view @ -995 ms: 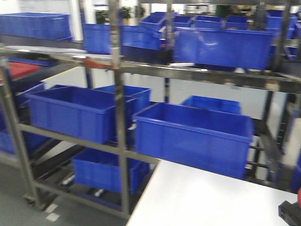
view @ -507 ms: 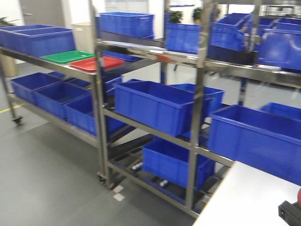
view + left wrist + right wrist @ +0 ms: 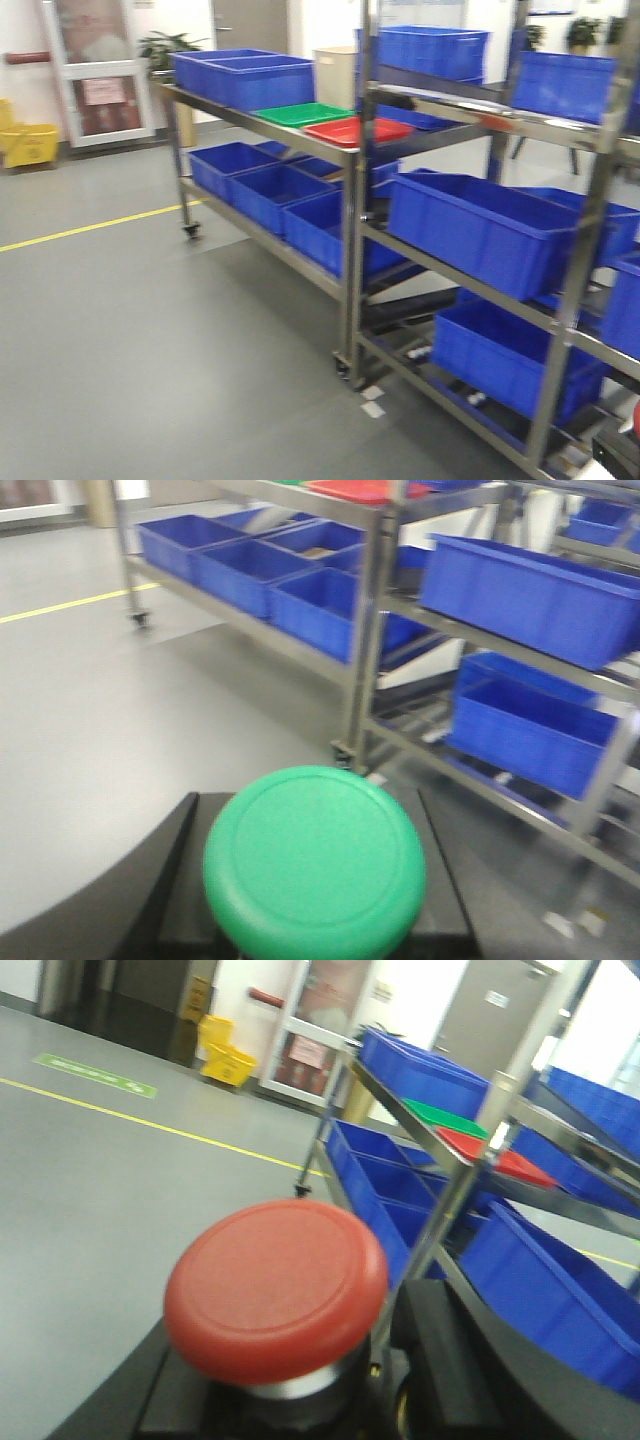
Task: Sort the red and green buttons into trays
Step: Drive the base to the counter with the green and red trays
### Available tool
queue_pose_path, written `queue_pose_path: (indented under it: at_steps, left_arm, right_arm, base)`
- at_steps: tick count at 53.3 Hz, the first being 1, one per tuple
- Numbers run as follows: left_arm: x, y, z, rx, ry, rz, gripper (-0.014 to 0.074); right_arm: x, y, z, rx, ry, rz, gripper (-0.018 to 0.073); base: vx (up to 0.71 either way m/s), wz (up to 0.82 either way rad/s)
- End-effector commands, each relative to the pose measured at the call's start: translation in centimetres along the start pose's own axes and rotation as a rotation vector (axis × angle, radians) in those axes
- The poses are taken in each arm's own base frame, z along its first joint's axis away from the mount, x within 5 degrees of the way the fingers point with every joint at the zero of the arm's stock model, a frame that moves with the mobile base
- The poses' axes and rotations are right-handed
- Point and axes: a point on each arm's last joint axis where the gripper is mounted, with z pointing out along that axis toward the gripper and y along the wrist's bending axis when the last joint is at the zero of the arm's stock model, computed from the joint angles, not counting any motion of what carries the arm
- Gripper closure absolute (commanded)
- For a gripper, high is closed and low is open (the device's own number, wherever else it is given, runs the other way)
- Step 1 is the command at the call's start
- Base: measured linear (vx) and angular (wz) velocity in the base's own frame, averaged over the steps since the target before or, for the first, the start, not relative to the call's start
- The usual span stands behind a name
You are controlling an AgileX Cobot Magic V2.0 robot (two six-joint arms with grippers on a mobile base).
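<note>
My left gripper (image 3: 315, 905) is shut on a green button (image 3: 315, 865), whose round cap fills the space between the black fingers (image 3: 150, 890). My right gripper (image 3: 300, 1385) is shut on a red button (image 3: 277, 1285) with a silver collar. A green tray (image 3: 300, 113) and a red tray (image 3: 357, 130) lie side by side on the top shelf of a steel rack, some way ahead. Both trays also show in the right wrist view, green (image 3: 445, 1117) and red (image 3: 500, 1158). A black part of the right gripper (image 3: 620, 452) shows at the front view's bottom right corner.
Steel racks (image 3: 352, 250) hold several blue bins (image 3: 475, 230) on three levels, to the right and ahead. Grey floor (image 3: 150, 330) with a yellow line (image 3: 90, 228) lies to the left. A door (image 3: 95, 70) and a yellow mop bucket (image 3: 30, 145) stand at the far left.
The front view has swung to the left: the racks slid right, the white table left the frame, and the green and red trays, floor and door came into view. Both buttons stay held.
</note>
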Motion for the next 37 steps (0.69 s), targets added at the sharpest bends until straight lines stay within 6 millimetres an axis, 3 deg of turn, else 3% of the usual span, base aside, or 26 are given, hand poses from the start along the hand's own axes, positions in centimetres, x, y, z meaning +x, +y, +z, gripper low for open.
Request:
queue_pose_path:
  at_steps: [1,37]
  left_arm:
    - [-1.58,-0.34,-0.29,0.028,-0.107,-0.002,0.0596]
    - [-1.60,-0.34,-0.34,0.029,-0.110,-0.002,0.0596]
  right_arm:
    - [-1.13,-0.61,-0.17,0.041,-0.026,-0.017,0.0570]
    - [-1.13,-0.67,-0.17,0.048,-0.025,-0.017,0.0570]
  base:
    - [-0.03,0.60]
    - [0.09,0.66]
